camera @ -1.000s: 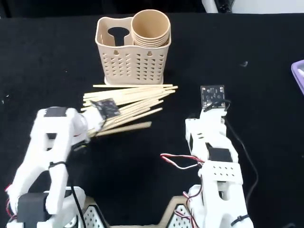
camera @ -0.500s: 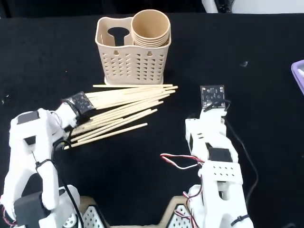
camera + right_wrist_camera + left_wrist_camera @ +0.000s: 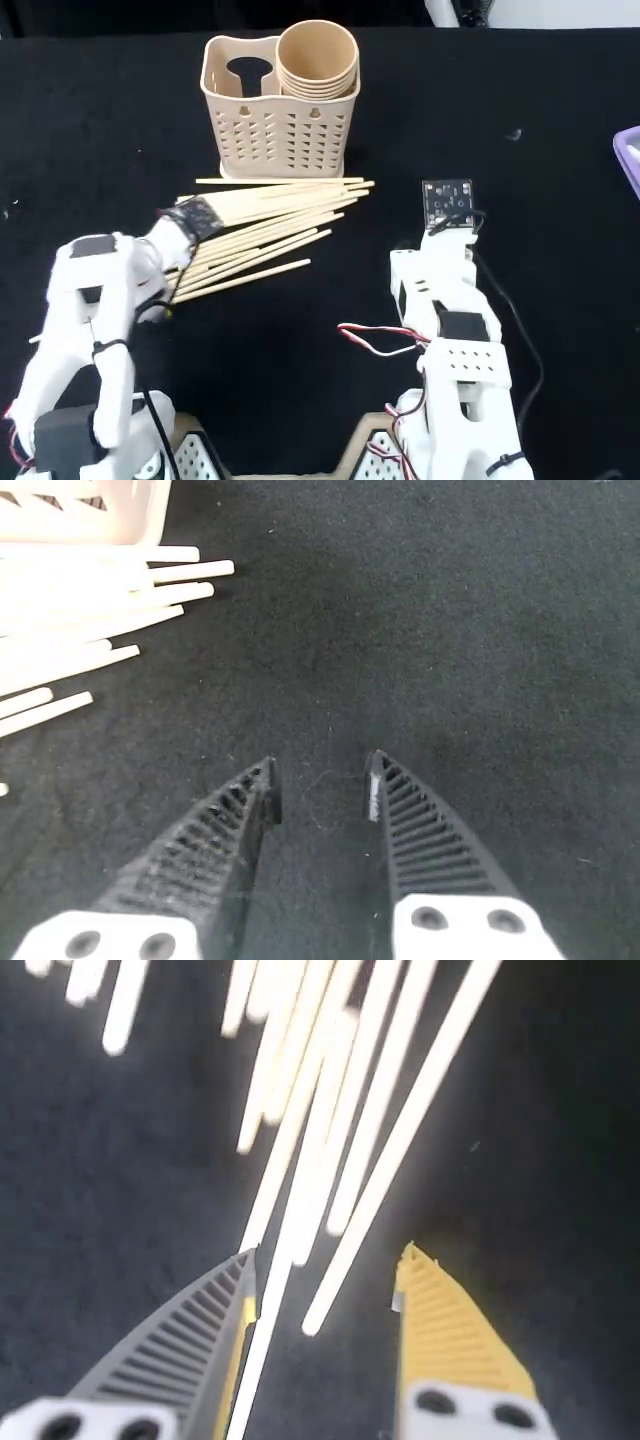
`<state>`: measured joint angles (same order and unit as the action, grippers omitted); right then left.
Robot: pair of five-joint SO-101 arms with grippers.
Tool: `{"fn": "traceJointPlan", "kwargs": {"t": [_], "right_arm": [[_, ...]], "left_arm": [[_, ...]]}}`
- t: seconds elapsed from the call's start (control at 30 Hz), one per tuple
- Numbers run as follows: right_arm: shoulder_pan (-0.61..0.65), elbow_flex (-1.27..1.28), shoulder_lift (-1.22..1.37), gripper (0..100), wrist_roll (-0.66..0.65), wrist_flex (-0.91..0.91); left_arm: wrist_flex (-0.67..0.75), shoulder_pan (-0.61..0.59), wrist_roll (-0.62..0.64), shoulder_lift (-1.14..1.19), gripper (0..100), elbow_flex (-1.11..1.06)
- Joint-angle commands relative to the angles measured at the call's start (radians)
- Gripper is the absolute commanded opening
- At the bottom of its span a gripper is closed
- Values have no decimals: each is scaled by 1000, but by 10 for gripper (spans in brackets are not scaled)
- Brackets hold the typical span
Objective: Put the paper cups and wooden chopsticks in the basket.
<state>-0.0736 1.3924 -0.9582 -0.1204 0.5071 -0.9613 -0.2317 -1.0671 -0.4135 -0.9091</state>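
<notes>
the basket (image 3: 275,140) stands near the table's (image 3: 560,260) far edge, with the stacked paper cups (image 3: 317,58) in its right compartment. the chopsticks (image 3: 270,212) lie fanned on the table just in front of it. the left gripper (image 3: 326,1253) is part open with a few stick ends between its fingers - clamping none. the right gripper (image 3: 322,762) is part open over bare table - holding nothing - near the fan's right ends.

High view looks down over the table (image 3: 520,100); both close wrist views share the chopsticks (image 3: 60,580).
</notes>
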Motion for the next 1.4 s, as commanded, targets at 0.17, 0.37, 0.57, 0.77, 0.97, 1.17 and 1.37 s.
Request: {"fn": "traceJointPlan", "kwargs": {"t": [0.17, 0.37, 0.57, 0.77, 0.97, 1.17, 1.37], "right_arm": [[14, -5, 2, 155, 2, -23], [14, -5, 1, 155, 2, -21], [14, -5, 1, 155, 2, -21], [14, -5, 1, 155, 2, -23], [14, -5, 1, 155, 2, -23], [14, -5, 1, 155, 2, -23], [14, -5, 1, 155, 2, -23]], "left_arm": [[109, 217, 241, -29, 231, -56], [226, 254, 304, 17, 232, -96], [219, 257, 302, 229, 227, -10], [84, 263, 305, 284, 132, 97], [48, 266, 304, 282, 102, 110], [25, 283, 299, 282, 102, 93], [28, 344, 298, 293, 63, 68]]}}
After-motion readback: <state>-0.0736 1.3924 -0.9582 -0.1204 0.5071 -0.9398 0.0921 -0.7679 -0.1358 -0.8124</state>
